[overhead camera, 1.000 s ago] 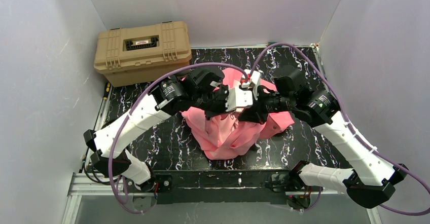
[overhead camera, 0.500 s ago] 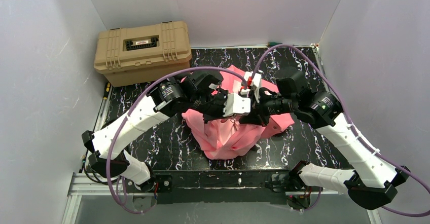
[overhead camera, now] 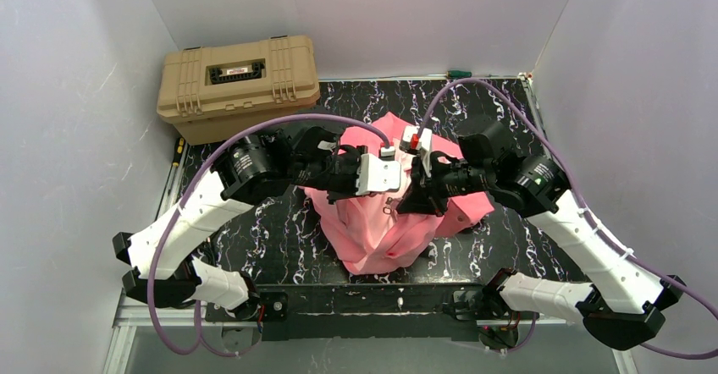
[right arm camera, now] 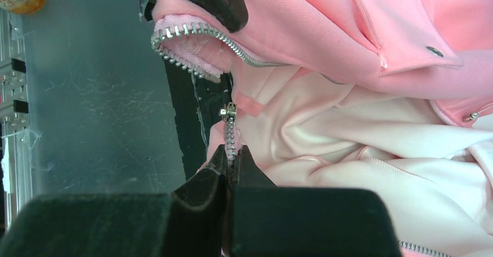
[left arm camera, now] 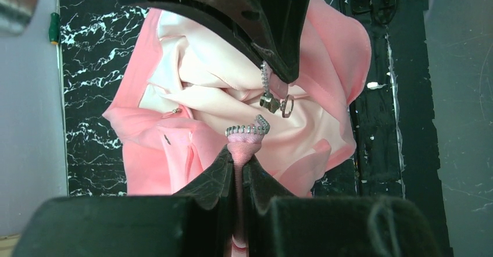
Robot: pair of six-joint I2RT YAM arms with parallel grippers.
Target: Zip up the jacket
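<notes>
The salmon-pink jacket lies bunched in the middle of the black marbled table, its pale lining showing. Both grippers meet above its front and hold the two zipper sides slightly apart. My left gripper is shut on the end of one zipper tape, with a short curl of metal teeth just past its tips. My right gripper is shut on the other zipper tape, just above the slider. The left wrist view shows that slider hanging under the right gripper's fingers.
A tan hard case stands at the back left corner. A green-handled screwdriver lies along the back edge, and another tool along the left edge. White walls close in on three sides.
Both grippers have shifted slightly, keeping their hold on the zipper sides. The left arm's elbow swung outward to the left. The jacket's front was drawn along with them.
</notes>
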